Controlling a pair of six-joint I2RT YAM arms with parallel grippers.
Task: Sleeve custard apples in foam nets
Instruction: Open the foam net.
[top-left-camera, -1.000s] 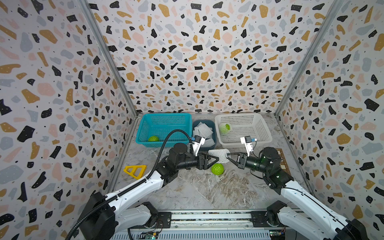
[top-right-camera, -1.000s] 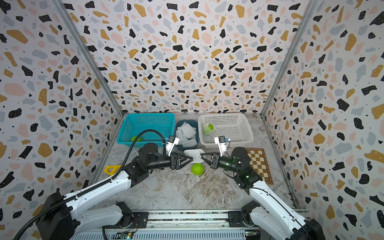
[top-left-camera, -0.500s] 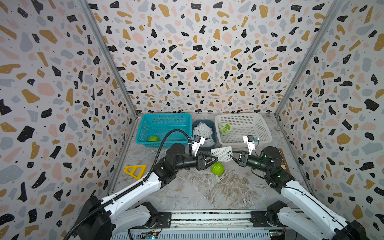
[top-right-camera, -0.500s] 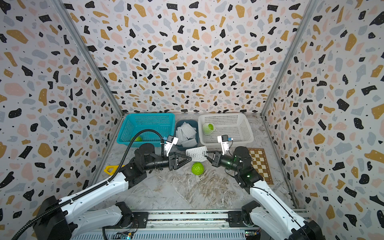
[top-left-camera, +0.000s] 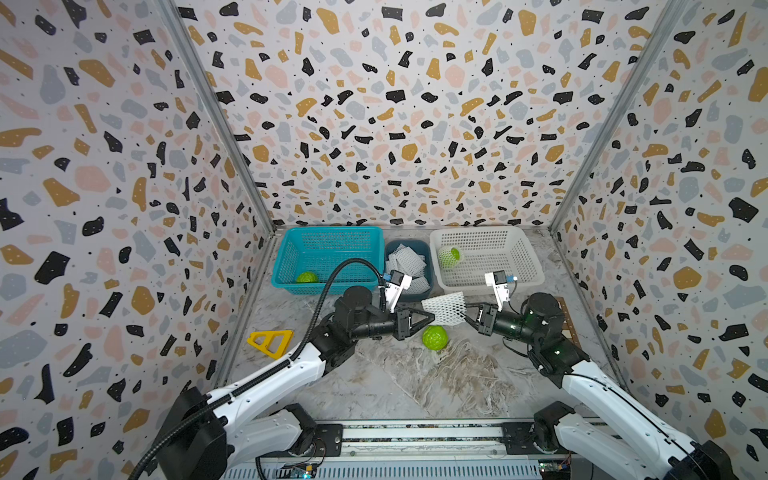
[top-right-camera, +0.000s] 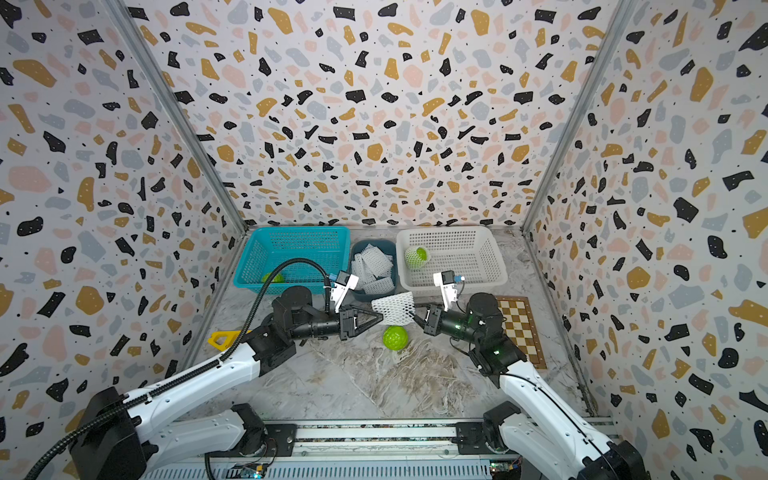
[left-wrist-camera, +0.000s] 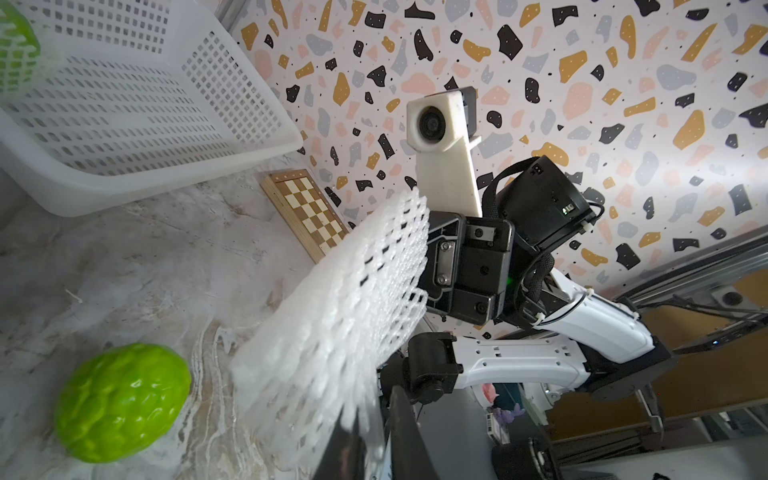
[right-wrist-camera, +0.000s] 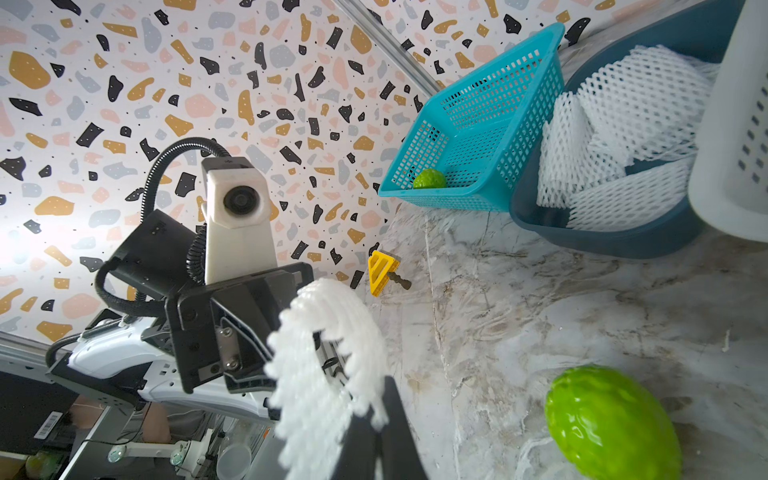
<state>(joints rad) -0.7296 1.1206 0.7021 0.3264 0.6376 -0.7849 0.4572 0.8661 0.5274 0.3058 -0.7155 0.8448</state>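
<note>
Foam net (top-left-camera: 444, 307) hangs above the table (top-left-camera: 374, 386) between your two arms, just to the far side of the bare custard apple (top-left-camera: 434, 337) lying mid-table. Your right gripper (top-left-camera: 467, 316) pinches its right edge. Your left gripper (top-left-camera: 430, 318) is pressed together on its left edge. If the left jaws hold both walls, pulling apart will likely stretch the sleeve flat or tear it rather than open a mouth. A thin bite could also slip free, and the round fruit may roll if you nudge it.
</note>
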